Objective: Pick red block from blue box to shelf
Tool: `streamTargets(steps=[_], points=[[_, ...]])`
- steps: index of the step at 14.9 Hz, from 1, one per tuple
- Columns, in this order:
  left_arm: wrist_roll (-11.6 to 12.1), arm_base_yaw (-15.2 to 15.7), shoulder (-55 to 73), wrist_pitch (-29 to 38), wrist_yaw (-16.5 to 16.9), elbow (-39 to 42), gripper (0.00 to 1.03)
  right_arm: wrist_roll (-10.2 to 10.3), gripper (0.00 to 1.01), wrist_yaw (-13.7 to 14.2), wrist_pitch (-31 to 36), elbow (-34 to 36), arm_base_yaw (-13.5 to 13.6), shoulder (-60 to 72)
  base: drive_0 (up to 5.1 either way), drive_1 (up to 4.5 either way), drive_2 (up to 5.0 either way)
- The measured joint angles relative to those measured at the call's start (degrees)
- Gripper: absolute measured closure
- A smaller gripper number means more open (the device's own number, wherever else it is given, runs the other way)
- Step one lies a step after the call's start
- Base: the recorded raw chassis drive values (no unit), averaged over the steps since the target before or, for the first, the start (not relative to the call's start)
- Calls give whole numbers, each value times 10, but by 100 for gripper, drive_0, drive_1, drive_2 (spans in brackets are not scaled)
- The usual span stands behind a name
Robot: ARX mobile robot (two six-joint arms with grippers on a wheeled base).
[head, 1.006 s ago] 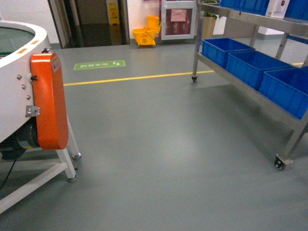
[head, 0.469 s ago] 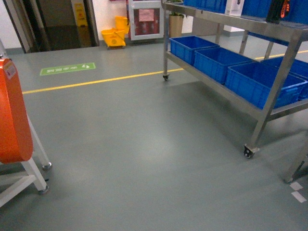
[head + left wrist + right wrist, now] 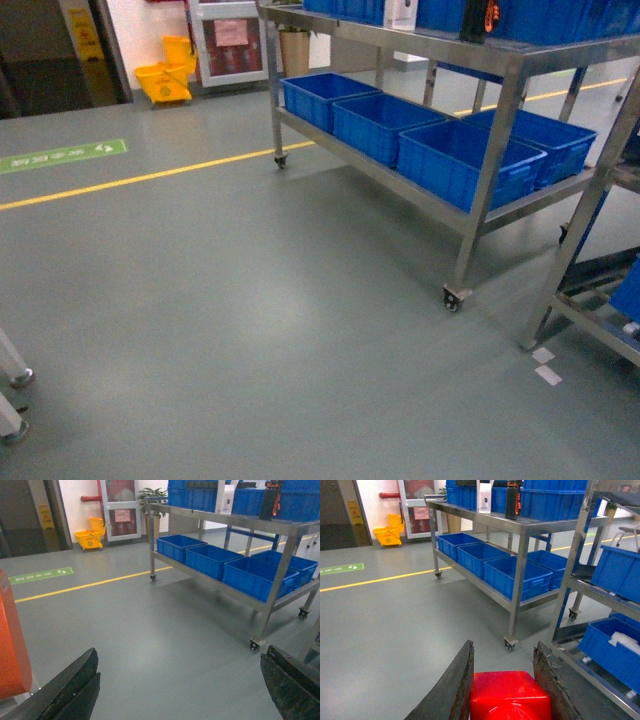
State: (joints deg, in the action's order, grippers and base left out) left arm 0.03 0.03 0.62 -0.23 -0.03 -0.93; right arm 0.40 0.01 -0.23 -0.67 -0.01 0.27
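The right end effector [image 3: 502, 685] is gripping the red block [image 3: 510, 697] between its two dark fingers [image 3: 452, 685], the block sitting snugly in the gap and filling it. The left end effector [image 3: 180, 690] is hanging spread wide with nothing between its fingers. Ahead, the shelf [image 3: 520, 527] is standing on castors on the grey floor [image 3: 250, 300], with blue crates [image 3: 512, 577] filling its lower tier. The blue box is not showing in any view. Judging from this, the carrying leg is under way; doing it well means keeping the grip firm, approaching the rack squarely, and choosing a bare patch of tier rather than a crate.
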Motion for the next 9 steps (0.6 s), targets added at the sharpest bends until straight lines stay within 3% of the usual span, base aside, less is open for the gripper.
streamTargets(steps=[3,9], points=[[0,0,0,0,0,0,5,0,72,0,0,0,0,0,-6,425,-436],[0,0,0,0,0,0,5,0,72,0,0,0,0,0,-156,-156,-156]])
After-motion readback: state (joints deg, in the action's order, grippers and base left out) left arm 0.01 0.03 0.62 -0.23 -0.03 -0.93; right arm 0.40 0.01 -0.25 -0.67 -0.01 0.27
